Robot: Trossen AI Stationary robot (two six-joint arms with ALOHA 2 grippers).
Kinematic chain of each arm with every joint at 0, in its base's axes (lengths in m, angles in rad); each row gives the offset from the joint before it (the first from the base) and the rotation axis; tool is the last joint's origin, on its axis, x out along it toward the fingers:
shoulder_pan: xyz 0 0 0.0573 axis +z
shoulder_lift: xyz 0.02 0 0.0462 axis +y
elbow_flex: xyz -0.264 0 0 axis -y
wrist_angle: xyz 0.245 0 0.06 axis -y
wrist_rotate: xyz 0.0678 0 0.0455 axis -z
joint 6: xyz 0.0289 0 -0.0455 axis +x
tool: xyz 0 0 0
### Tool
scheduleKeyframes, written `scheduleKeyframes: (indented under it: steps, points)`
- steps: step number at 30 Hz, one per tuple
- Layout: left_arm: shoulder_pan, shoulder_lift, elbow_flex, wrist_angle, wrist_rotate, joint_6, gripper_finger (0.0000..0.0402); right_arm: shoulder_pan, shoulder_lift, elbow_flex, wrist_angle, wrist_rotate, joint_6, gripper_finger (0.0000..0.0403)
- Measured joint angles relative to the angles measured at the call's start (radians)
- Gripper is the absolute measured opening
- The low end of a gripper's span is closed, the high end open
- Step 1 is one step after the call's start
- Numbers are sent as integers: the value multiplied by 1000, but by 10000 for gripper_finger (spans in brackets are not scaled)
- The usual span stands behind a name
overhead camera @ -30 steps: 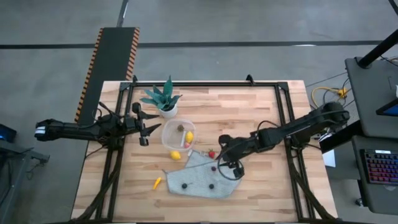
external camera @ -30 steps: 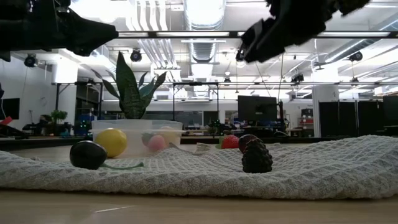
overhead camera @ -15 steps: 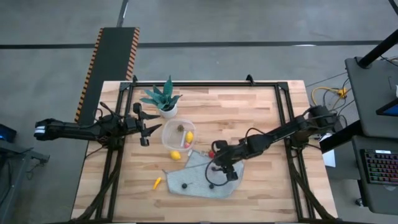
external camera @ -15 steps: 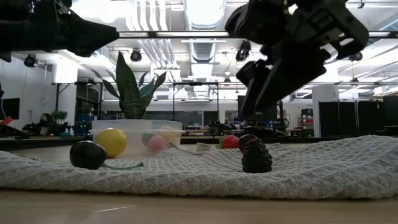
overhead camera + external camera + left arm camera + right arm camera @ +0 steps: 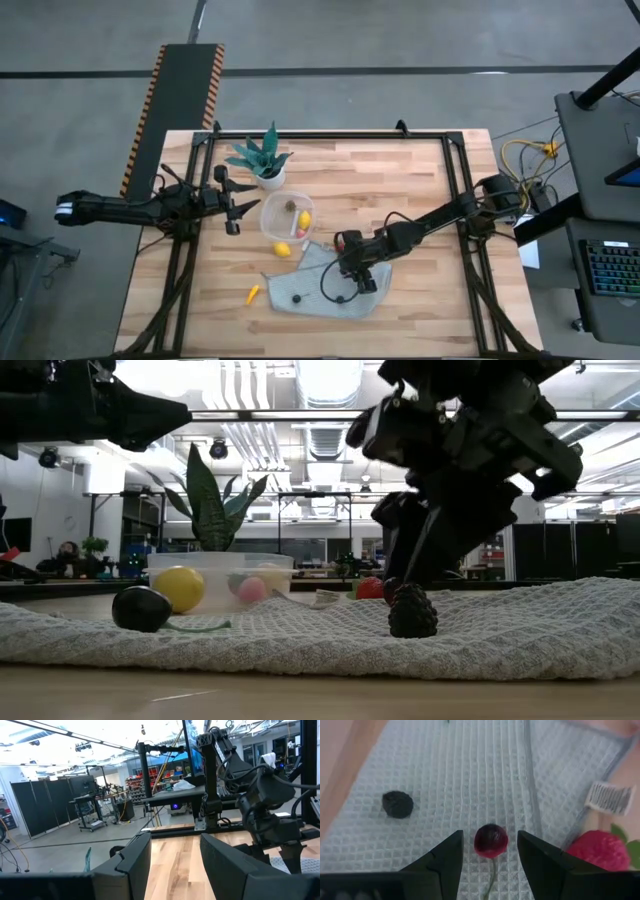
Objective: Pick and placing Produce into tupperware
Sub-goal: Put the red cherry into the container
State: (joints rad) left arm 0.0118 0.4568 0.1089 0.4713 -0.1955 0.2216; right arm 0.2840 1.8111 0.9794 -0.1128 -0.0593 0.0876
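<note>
My right gripper (image 5: 489, 862) hangs low over the grey waffle-weave cloth (image 5: 320, 290) near the table's front edge — fingers spread.

A dark red cherry (image 5: 491, 840) lies between my fingertips, untouched; a red strawberry (image 5: 600, 851) sits just beside. The clear plastic tupperware (image 5: 286, 217) stands mid-table — my left gripper (image 5: 232, 201) waits beside it, jaws apart.

The right gripper (image 5: 415, 575) hangs open just above a dark red cherry (image 5: 412, 611) on the grey cloth (image 5: 300, 635).
</note>
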Motion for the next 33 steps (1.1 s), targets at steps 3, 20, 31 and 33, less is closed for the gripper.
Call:
scheduleKeyframes:
  steps: [3, 20, 31, 33]
  points:
    - [0, -1, 0, 0, 0, 0, 157, 0, 7, 0, 0, 0, 17, 178]
    - [0, -1, 0, 0, 0, 0, 157, 0, 7, -4, 37, 5, 17, 178]
    - [0, -1, 0, 0, 0, 0, 157, 0, 7, -7, 36, 8, 10, 164]
    - [0, -1, 0, 0, 0, 0, 157, 0, 7, -9, 36, 8, 10, 160]
